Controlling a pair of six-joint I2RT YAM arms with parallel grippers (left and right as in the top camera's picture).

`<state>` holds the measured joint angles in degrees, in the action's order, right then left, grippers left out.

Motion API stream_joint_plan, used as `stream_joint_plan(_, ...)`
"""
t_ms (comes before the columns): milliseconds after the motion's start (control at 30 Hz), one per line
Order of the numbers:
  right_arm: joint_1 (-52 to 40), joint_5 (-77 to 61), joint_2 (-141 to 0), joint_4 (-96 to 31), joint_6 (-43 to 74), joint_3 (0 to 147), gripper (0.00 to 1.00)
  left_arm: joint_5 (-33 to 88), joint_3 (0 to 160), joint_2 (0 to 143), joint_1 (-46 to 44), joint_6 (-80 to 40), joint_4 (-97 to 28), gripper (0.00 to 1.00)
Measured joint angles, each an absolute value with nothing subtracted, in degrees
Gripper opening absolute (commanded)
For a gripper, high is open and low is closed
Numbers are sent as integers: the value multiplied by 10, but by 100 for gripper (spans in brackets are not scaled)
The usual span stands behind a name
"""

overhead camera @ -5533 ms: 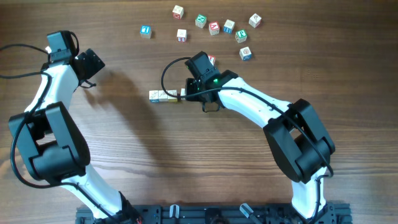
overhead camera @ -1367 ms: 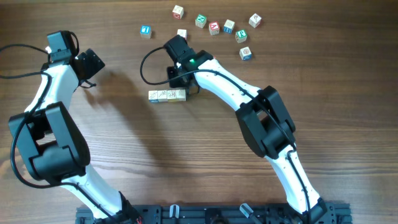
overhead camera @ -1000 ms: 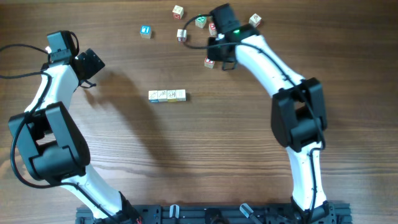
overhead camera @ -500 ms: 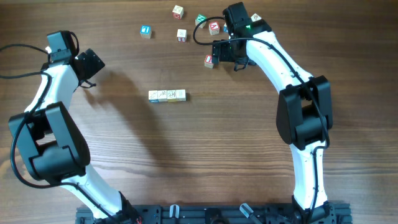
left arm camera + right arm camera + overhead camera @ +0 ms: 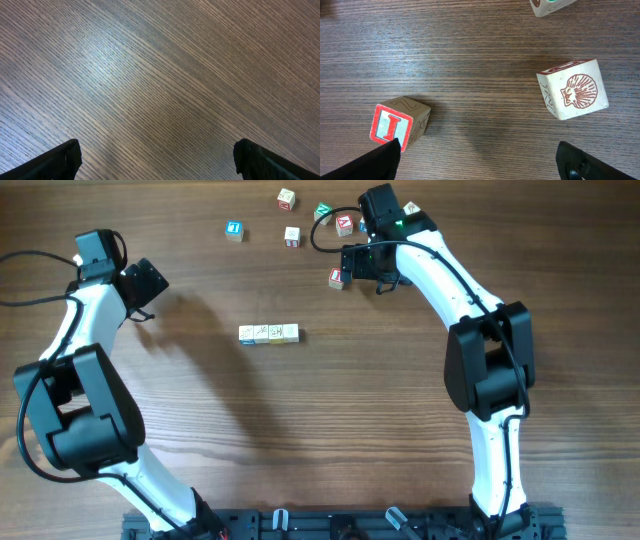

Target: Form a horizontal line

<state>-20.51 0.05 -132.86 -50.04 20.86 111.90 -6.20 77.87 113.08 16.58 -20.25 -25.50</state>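
At about 10 o'clock the left gripper [image 5: 143,283] hangs over bare, fine-grained wooden table [image 5: 300,440], its fingers spread wide with nothing between them. Just toward 10 o'clock of the table's middle lies the horizontal line [image 5: 268,333]: four small pale wooden cubes touching side by side, square-edged, with faint printed faces. By this judgement the task is begun but far from done, since a scatter of loose cubes [image 5: 290,236] with red, green and blue prints lies well apart from the row along the 12 o'clock edge. The right gripper [image 5: 477,156] hovers among them, jaws parted and empty. In its wrist view a tilted red-I cube [image 5: 392,125] sits at 8 o'clock, just beside one fingertip, and a shell cube [image 5: 572,95], matte with a red-brown scallop print, sits at 2 o'clock.
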Motion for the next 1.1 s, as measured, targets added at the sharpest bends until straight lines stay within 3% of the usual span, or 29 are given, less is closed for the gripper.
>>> stream_joint_plan(367,-205,1,-1329,-486,209,1119,100,-62,779,1131,166,-203,-255,100)
stream_joint_plan(400,-205,0,-1329,-476,207,1119,66,-62,779,1131,166,-203,-255,100)
stream_joint_plan(433,-205,-2,-1329,-476,196,1119,21,-62,779,1131,166,-203,-255,100)
stream_joint_plan(467,-205,-4,-1329,-473,186,1119,4,-62,779,1131,166,-203,-255,100)
stream_joint_plan(567,-198,-6,-1324,-448,165,1139,4,-62,779,1131,166,-203,-255,100)
stream_joint_plan(800,-189,65,-1261,-192,47,1187,5,-62,779,1131,166,-203,-255,100)
stream_joint_plan(867,-188,72,-1275,-156,50,1187,23,-62,779,1131,166,-203,-255,100)
stream_joint_plan(933,-188,79,-1305,-143,71,1187,32,-62,779,1131,166,-203,-256,100)
stream_joint_plan(967,-188,87,-1335,-142,100,1187,43,-62,779,1131,166,-203,-256,100)
stream_joint_plan(1100,-186,97,-1394,-145,174,1186,60,-62,779,1131,166,-203,-256,100)
